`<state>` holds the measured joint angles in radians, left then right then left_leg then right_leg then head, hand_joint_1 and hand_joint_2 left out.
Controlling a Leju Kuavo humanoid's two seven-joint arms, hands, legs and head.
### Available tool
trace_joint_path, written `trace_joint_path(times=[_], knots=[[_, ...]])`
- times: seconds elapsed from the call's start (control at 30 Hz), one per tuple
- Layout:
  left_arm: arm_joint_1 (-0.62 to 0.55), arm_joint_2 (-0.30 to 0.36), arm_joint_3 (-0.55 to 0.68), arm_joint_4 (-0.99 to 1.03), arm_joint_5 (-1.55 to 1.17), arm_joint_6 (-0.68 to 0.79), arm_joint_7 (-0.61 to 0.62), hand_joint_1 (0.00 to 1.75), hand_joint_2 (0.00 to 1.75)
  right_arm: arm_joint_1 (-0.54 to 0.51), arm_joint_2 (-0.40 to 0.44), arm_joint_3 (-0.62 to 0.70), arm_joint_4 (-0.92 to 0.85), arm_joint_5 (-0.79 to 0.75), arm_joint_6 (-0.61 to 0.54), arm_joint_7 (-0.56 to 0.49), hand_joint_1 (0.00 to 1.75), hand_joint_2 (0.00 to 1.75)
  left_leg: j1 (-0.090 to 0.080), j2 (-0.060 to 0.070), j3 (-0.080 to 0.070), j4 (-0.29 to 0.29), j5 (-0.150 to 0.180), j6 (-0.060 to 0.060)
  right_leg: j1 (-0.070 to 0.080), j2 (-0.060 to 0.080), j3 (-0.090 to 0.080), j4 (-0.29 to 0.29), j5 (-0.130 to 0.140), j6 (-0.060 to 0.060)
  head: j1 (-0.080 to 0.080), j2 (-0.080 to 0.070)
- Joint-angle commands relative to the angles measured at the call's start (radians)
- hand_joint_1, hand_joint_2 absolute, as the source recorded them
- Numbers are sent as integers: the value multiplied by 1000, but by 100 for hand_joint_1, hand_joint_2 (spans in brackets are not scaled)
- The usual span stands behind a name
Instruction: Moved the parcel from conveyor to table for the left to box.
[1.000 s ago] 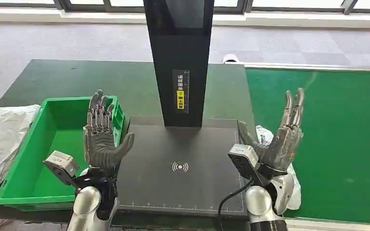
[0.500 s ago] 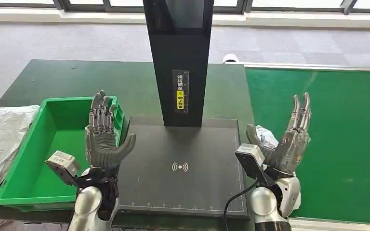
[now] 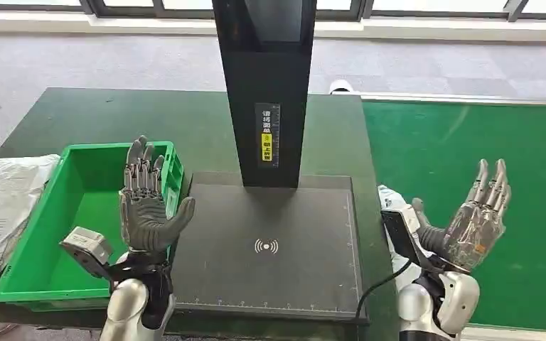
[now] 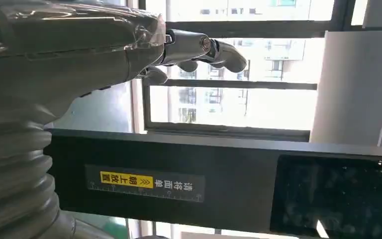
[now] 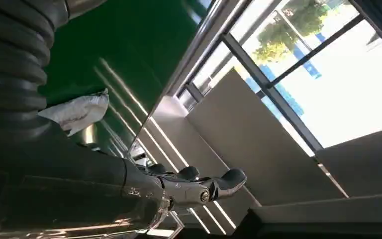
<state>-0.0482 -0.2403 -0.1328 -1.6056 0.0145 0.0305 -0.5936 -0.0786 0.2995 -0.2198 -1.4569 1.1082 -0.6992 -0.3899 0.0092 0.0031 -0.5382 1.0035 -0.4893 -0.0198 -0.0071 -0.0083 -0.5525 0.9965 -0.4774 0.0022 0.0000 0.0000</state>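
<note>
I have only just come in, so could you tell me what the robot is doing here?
Nothing is being held. Both the left hand and the right hand are raised, open and empty. The left is beside the green box, the right above the green conveyor. A white parcel lies at the conveyor's near edge, partly hidden behind the right arm.

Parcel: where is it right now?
In the head view the white parcel lies on the green conveyor belt, at its edge beside the black scanner pad, partly hidden behind the open right robot hand.
</note>
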Motion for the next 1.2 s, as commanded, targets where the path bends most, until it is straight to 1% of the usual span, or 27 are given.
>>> trace_joint_path(times=[0.03, 0.1, 0.13, 0.2, 0.3, 0.4, 0.43, 0.5, 0.57, 0.7, 1.1, 1.13, 1.2], knots=[[25, 4, 72, -28, -12, -20, 23, 0, 175, -102, -133, -92, 442, -65, 14, 321, 0, 175, 2, 3, 5, -4, 1, 1, 2, 4, 5, -6, 3, 0, 0, 0], [24, 2, 72, -28, -12, -21, 23, 0, 175, -106, -131, -90, 441, -65, 15, 321, 0, 175, 1, 3, 3, -3, 2, 1, 2, 3, 3, -4, 3, 0, 0, 0], [21, 2, 72, -24, -12, -20, 23, 0, 175, -104, -128, -87, 431, -65, 17, 322, 0, 175, 0, -1, 1, -2, 2, 1, 0, -1, 2, -2, 1, 1, 0, 0], [20, 0, 71, -22, -13, -21, 23, 0, 175, -101, -126, -83, 421, -63, 18, 329, 0, 175, -1, -1, -1, -1, 2, 2, -2, 0, -1, -1, 2, 0, 0, 0], [20, 0, 71, -22, -13, -21, 23, 0, 175, -101, -126, -83, 421, -63, 18, 329, 0, 175, 0, 1, 0, -3, 3, 2, -1, 1, -1, -3, 3, 1, 0, 0], [20, 0, 71, -22, -13, -21, 23, 0, 175, -101, -126, -83, 421, -63, 18, 329, 0, 175, 0, -1, -1, -1, 3, 2, -1, -1, -1, -1, 2, 1, 0, 0], [12, -8, 80, -20, -23, -20, 22, 0, 175, -124, -125, -88, 437, -62, 35, 351, 0, 175, 0, -1, -1, -2, 3, 2, -1, 0, -1, -2, 3, 1, 0, 0], [7, -10, 90, -22, -27, -22, 23, 0, 175, -150, -126, -100, 471, -153, 91, 313, 0, 175, 0, 1, -1, -2, 3, 3, -1, 1, -2, -2, 3, 1, 0, 0], [6, -11, 98, -25, -30, -25, 24, 0, 175, -158, -125, -108, 488, -196, 122, 296, 0, 175, 0, 1, -2, -2, 3, 3, -1, 2, -2, -1, 3, 1, 0, 0], [6, -9, 99, -26, -30, -26, 24, 0, 175, -156, -126, -109, 489, -200, 122, 293, 0, 175, 0, -1, -2, -1, 3, 2, -2, -1, -2, -1, 3, 1, 0, 0], [6, -9, 99, -26, -30, -26, 24, 0, 175, -156, -126, -109, 489, -200, 122, 293, 0, 175, 0, -1, -1, -1, 3, 2, -2, -1, -1, -1, 2, 1, 0, 0], [11, -11, 105, -31, -30, -25, 26, 0, 175, -152, -124, -130, 482, -307, 165, 239, 0, 175, 0, -1, -2, -2, 4, 2, -2, 0, -2, -1, 3, 1, 0, 0], [12, -9, 109, -34, -31, -28, 25, 0, 175, -154, -131, -131, 492, -317, 163, 231, 0, 175, 0, -1, -2, 0, 3, 2, -2, -1, -2, 0, 2, 1, 0, 0]])
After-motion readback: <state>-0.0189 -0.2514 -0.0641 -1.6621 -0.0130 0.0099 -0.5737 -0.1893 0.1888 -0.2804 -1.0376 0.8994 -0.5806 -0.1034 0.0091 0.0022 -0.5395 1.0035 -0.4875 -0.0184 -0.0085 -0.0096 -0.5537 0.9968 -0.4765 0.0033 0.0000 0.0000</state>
